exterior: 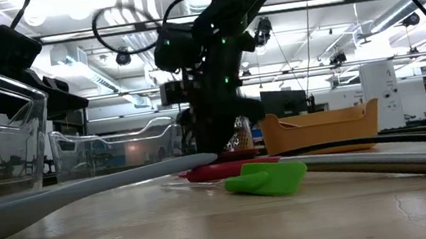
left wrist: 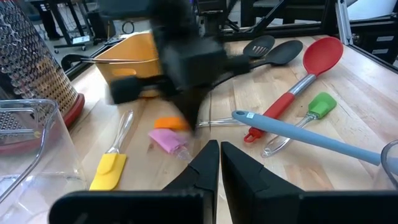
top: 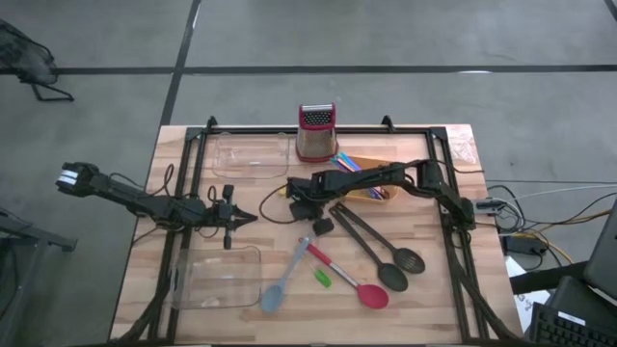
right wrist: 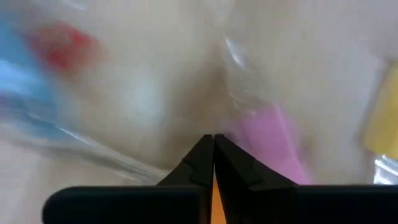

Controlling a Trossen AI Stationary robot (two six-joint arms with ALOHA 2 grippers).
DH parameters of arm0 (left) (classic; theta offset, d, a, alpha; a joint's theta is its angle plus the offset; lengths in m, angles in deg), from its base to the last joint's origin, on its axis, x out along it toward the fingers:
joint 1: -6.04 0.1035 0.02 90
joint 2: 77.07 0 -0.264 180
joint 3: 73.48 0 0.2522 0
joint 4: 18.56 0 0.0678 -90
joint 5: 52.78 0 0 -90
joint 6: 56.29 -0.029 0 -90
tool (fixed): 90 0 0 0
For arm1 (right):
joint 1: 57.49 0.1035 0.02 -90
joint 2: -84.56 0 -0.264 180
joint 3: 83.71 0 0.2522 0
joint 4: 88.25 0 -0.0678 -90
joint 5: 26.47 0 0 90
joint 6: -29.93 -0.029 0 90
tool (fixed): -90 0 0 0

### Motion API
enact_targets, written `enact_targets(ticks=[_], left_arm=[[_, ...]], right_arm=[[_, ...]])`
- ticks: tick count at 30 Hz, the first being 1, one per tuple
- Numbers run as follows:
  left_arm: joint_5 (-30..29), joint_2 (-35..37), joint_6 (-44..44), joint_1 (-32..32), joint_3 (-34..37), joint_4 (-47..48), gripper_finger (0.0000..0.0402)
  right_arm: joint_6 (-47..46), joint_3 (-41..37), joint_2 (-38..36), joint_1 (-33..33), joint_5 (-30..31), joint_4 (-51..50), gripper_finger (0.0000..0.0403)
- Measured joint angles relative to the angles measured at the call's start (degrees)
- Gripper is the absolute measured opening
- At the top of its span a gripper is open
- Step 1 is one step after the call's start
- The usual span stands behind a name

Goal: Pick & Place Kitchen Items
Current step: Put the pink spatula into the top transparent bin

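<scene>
My right gripper is shut and points down at the table's middle, just beside an orange block and a pink block. A yellow block with a clear handle lies nearby. A black slotted spoon, a solid black spoon, a red-headed spoon, a grey-blue spatula and a green block lie flat toward the near edge. Thin coloured sticks rest in the orange bowl. My left gripper is shut and empty, left of the blocks. My right gripper comes from above, its shut fingertips down at the orange block's edge. An orange sliver shows between the fingers in its wrist view. Whether the fingers touch or hold the block, I cannot tell.
A red-topped metal grater stands at the far edge. One clear tray lies at the far left, another at the near left. A black frame runs along the table's sides.
</scene>
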Motion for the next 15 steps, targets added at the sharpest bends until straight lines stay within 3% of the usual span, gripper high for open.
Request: enact_targets(ticks=[10,15], left_arm=[[0.00,0.01,-0.02,0.00,0.00,0.31,0.0023],[0.00,0.01,-0.02,0.01,0.00,0.31,0.0023]], right_arm=[[-1.04,0.05,-2.93,0.81,-0.83,3.68,0.0017],[-0.24,0.04,-2.93,0.61,-0.50,4.94,0.0054]])
